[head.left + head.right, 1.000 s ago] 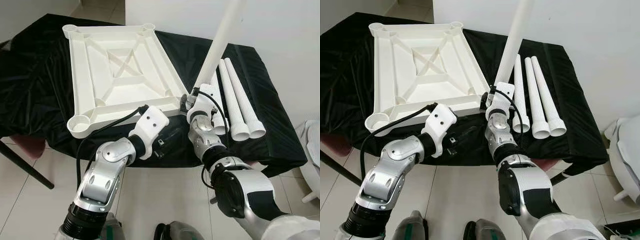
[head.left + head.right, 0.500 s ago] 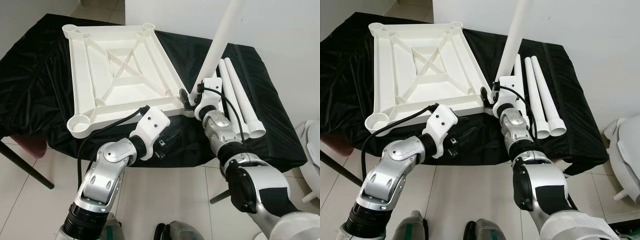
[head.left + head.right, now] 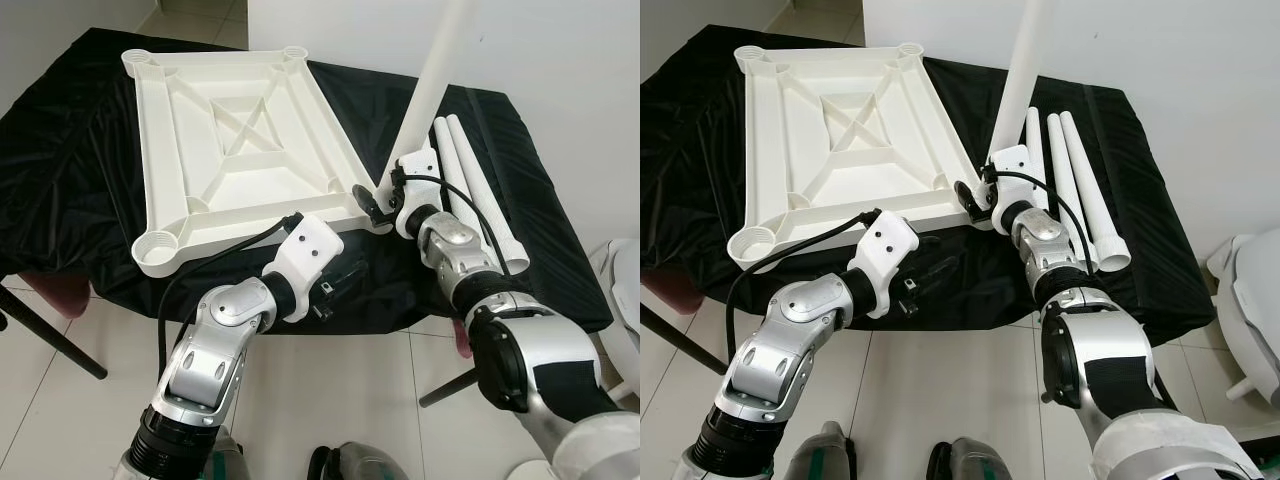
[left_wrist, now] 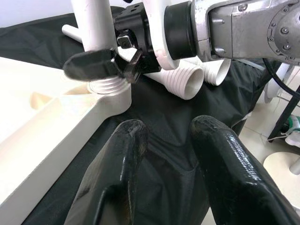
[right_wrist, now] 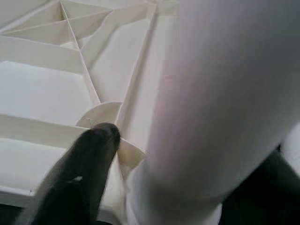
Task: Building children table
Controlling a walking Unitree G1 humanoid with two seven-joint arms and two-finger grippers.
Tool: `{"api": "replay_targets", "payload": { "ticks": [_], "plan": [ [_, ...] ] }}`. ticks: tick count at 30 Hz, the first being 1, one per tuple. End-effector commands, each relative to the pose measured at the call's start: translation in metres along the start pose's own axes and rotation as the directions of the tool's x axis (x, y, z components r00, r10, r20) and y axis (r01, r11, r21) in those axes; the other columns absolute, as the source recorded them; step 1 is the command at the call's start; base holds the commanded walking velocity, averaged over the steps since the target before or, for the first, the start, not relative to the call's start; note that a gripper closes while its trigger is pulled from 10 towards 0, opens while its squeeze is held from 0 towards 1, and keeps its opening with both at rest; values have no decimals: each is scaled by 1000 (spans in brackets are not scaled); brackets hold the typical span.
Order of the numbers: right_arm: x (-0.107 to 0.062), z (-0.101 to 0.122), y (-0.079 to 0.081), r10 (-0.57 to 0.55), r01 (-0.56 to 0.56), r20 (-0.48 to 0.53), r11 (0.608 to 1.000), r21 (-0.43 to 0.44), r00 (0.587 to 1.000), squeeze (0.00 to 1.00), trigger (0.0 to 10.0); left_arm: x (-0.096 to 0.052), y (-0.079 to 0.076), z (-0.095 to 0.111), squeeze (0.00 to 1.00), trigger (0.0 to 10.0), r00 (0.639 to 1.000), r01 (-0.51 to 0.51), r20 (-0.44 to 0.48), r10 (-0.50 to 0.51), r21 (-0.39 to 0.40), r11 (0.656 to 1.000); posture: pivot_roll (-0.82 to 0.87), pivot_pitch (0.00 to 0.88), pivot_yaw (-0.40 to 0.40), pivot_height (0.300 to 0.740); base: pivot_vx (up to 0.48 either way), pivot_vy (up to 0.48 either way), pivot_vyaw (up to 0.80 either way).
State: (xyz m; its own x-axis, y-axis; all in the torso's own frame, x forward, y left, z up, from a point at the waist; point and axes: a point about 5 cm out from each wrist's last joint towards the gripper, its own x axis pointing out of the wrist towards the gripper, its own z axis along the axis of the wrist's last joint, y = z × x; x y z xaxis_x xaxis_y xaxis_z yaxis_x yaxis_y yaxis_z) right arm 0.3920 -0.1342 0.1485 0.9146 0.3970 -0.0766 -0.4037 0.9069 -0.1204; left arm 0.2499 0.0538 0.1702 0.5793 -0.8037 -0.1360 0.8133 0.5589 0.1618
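A white leg (image 3: 432,70) stands upright between the right hand's open fingers, seated in the tabletop's (image 3: 235,140) near-right corner socket (image 4: 108,91); the left hand (image 4: 173,154), narrowly parted and empty, is nearby.

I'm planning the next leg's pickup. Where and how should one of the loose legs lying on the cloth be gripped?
Grip the outermost loose leg on its smooth shaft, near the middle, not the flared threaded end that points toward the robot. Come from above with the fingers straddling it crosswise: it lies flat on the black cloth, its right side is free, and another leg lies close on its left.
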Motion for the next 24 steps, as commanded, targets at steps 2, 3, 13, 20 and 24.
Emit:
{"api": "replay_targets", "payload": {
  "ticks": [2,3,13,20,24],
  "plan": [
    [1,-4,3,38,-38,-52,999,13,998,0,0,0,2,2,0,10000,997,-72,5,72,-4,997,117,14,-106,740,0,0,0],
    [1,-4,3,49,-48,-54,999,20,997,0,0,0,3,2,0,10000,997,-73,5,73,-3,997,117,14,-106,740,0,0,0],
    [-2,-10,-1,33,-28,-72,997,66,997,0,0,1,2,2,0,10000,998,-68,3,68,-1,998,109,15,-101,740,0,0,0],
    [-3,-12,-4,-19,27,-74,994,103,997,0,0,1,2,2,0,10000,998,-66,1,66,1,998,109,15,-101,740,0,0,0],
    [-5,-18,-10,-204,218,-88,957,193,975,0,0,1,1,1,0,10000,998,-63,-1,63,1,998,106,12,-104,740,0,0,0]
  ]
}}
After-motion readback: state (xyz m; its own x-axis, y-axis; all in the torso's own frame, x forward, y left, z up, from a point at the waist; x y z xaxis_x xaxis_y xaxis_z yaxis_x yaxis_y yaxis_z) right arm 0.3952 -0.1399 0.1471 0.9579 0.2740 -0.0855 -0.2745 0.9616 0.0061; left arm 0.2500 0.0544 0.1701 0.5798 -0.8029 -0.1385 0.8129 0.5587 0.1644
